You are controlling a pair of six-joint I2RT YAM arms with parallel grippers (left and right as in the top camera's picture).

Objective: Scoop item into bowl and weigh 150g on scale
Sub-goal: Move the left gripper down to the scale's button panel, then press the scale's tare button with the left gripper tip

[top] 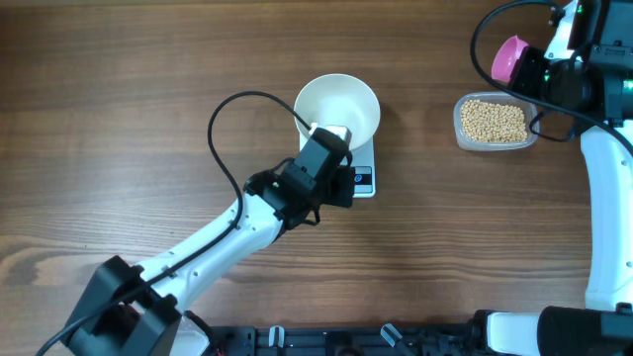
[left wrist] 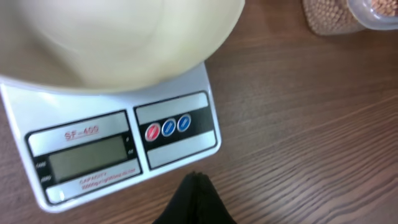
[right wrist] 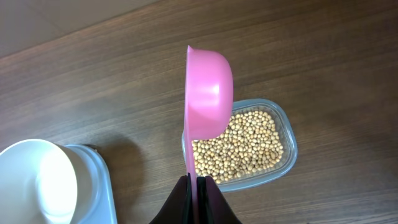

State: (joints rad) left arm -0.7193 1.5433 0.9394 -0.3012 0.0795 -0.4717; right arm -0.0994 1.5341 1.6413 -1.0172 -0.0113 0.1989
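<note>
The white bowl sits empty on the white scale, whose display and coloured buttons face the left wrist camera. My left gripper is shut with nothing in it, its tip hovering just in front of the scale's button panel. Tan beans fill a clear tub to the right of the scale. My right gripper is shut on the handle of a pink scoop, held on edge above the tub with its cup turned sideways. The scoop also shows at the far right overhead.
The left arm stretches diagonally from the near-left corner to the scale, with a black cable looping over it. The right arm stands along the right edge. The rest is bare wooden tabletop.
</note>
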